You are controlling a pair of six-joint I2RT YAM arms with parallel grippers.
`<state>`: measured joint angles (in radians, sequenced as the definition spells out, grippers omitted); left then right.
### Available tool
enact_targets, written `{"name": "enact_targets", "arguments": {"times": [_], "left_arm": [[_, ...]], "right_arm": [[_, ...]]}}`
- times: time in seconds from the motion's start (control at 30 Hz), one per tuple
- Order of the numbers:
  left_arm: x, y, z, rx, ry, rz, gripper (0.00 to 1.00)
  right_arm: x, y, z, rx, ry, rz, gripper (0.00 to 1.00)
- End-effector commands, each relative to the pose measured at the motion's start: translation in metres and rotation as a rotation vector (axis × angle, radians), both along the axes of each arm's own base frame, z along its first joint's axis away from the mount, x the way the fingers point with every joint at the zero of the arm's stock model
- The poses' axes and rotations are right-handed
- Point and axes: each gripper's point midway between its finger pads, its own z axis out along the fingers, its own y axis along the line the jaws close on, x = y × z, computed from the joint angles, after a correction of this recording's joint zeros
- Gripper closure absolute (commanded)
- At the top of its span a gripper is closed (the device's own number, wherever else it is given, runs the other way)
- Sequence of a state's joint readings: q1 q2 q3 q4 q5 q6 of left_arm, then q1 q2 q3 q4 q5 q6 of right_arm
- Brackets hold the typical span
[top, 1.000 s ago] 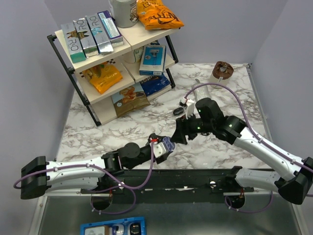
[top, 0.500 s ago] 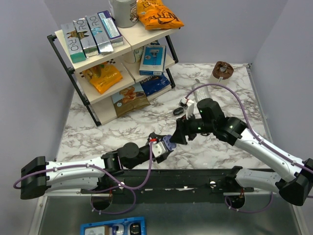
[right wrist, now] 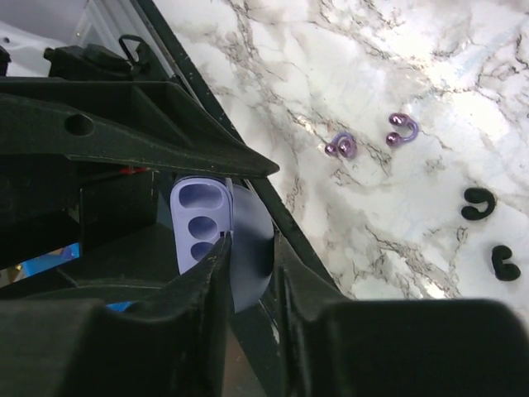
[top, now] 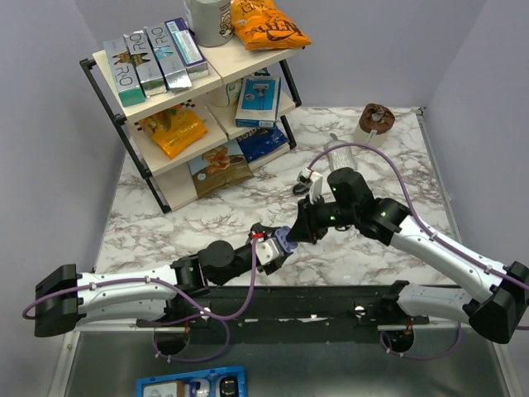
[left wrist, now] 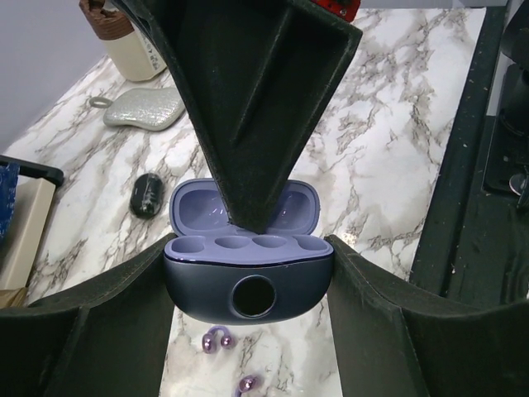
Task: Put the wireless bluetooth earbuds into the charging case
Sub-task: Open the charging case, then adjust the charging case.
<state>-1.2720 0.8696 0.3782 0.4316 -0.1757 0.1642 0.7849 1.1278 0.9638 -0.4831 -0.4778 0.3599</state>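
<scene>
The left gripper (left wrist: 248, 256) was clamped on the base of the lavender charging case (left wrist: 248, 294), one finger against each end. It held the case above the marble table (left wrist: 372, 124) with the lid swung open.

The left wrist view showed the four hollows in the base, all unfilled, and the round dark spot on the case's front. There a finger of the right gripper (right wrist: 250, 248) came down from above into the lid.

The right wrist view showed that grip edge-on. Both fingers were closed narrowly on the thin lid, one on each face.

The two purple earbuds (right wrist: 341, 146) lay side by side on the marble, apart from the case and untouched. Two black hook-shaped pieces (right wrist: 475, 203) lay farther off. In the left wrist view the purple pair sat on the table below the case. In the top view the arms hid them.

The top view put both grippers close to the table's near edge, just beyond the black rail (top: 331, 298). Bare marble lay to their left and right. The shelf rack (top: 124, 132) stood well apart at the far left, and a brown round object (top: 376, 120) sat at the far right corner.

Of the writing, only large letters "RO" on several boxes on the top shelf could be read. The print on the orange snack bag (top: 266, 25) was too small to make out.
</scene>
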Motion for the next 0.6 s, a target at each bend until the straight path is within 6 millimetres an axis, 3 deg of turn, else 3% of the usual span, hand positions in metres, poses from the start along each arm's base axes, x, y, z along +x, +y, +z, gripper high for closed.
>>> {"name": "enact_targets", "arguments": {"times": [0.0, 0.07, 0.13, 0.17, 0.2, 0.23, 0.5, 0.57], "left_arm": [[0.000, -0.003, 0.024, -0.079, -0.018, 0.004, 1.00], [0.002, -0.002, 0.024, -0.081, -0.014, 0.017, 1.00], [0.002, -0.001, 0.023, -0.077, -0.013, 0.021, 0.83], [0.002, -0.001, 0.021, -0.066, -0.011, 0.021, 0.72], [0.003, -0.001, 0.022, -0.061, -0.011, 0.024, 0.49], [0.004, 0.000, 0.020, -0.051, -0.010, 0.029, 0.42], [0.012, 0.012, 0.026, -0.031, 0.019, 0.104, 0.16], [0.012, 0.017, 0.019, 0.002, 0.044, 0.118, 0.16]], "right_arm": [[-0.003, 0.007, -0.002, 0.020, 0.003, 0.040, 0.74], [-0.003, 0.007, -0.001, 0.025, 0.001, 0.046, 0.84], [-0.004, 0.006, 0.003, 0.032, -0.013, 0.049, 0.93], [-0.004, 0.005, 0.004, 0.033, -0.019, 0.049, 0.96], [-0.005, 0.004, 0.009, 0.042, -0.034, 0.050, 0.99], [-0.005, 0.002, 0.009, 0.033, -0.042, 0.051, 0.99], [0.003, -0.019, 0.023, -0.049, -0.143, 0.007, 0.99], [0.011, -0.028, 0.027, -0.090, -0.184, -0.034, 0.99]]}}
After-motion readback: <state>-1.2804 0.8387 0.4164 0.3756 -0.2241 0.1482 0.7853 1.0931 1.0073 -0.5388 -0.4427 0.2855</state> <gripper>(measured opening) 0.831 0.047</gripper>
